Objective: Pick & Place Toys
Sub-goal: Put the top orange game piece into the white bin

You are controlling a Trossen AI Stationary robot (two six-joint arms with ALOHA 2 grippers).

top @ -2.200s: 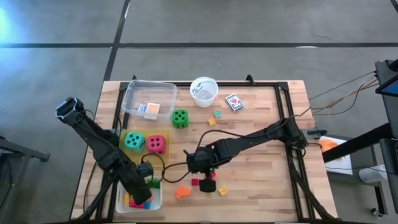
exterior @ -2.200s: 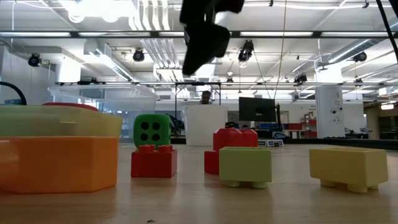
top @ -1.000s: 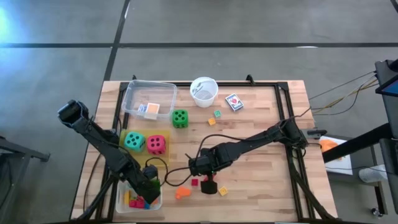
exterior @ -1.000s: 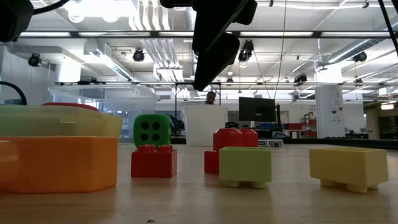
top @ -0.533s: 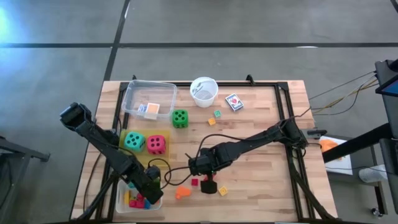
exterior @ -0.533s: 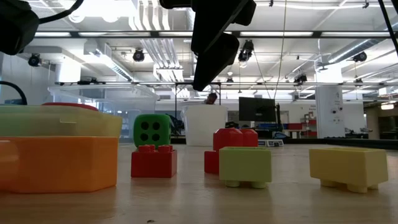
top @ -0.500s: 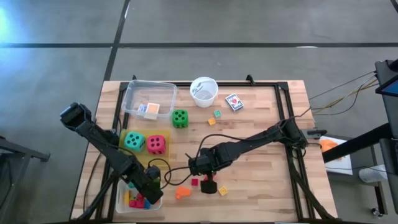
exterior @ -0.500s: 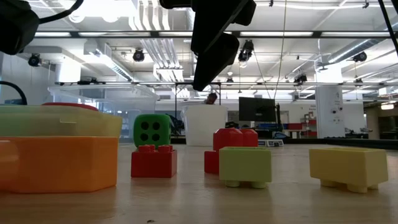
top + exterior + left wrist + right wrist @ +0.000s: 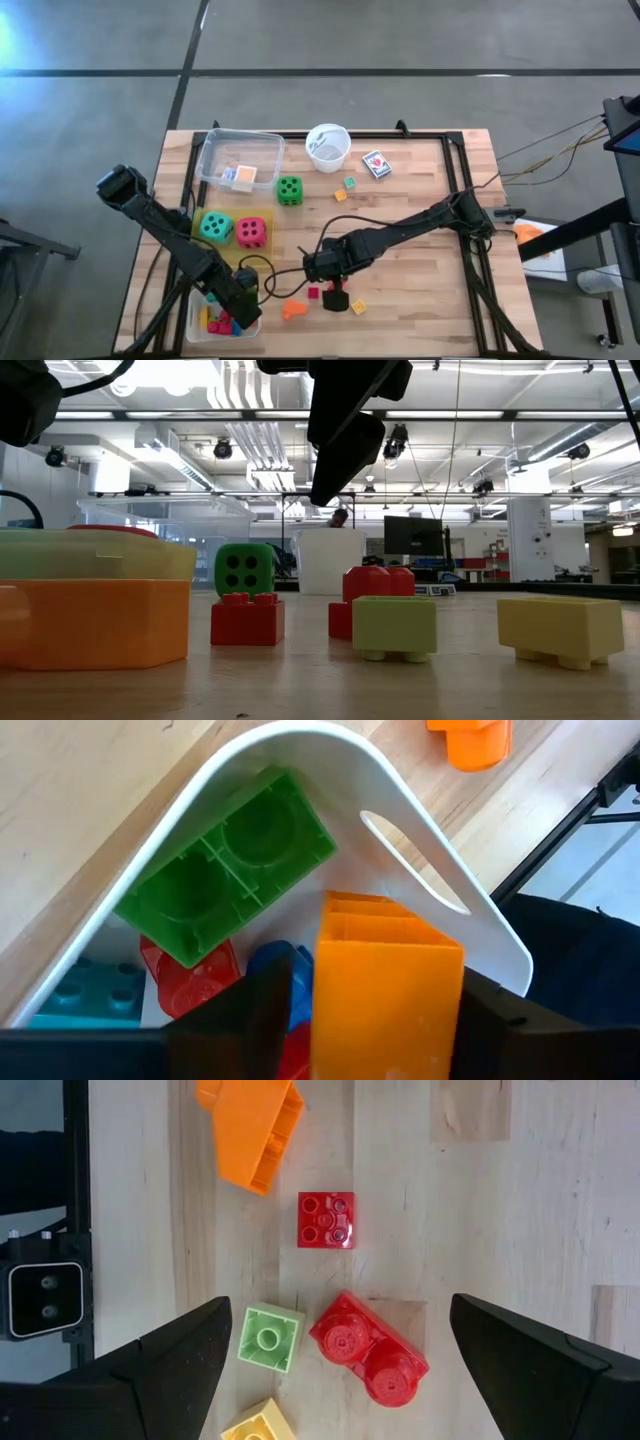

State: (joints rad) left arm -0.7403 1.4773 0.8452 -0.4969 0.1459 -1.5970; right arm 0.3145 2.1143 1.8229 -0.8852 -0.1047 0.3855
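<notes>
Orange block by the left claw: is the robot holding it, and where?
Probably not: the orange block sits between the left gripper's fingers above the white tray, but a gap shows on one side.

dice (image 9: 289, 189): 3 | trays (image 9: 240, 160): 3 | cup (image 9: 327, 146): 1 | card pack (image 9: 376, 164): 1

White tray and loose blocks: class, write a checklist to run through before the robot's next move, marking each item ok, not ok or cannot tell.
1. Orange block above white tray: ok.
2. Left gripper has let go of it: cannot tell.
3. Right gripper open: ok.
4. Red double block lies between its fingers: ok.
5. Small red block and light green block lie apart from it: ok.
</notes>
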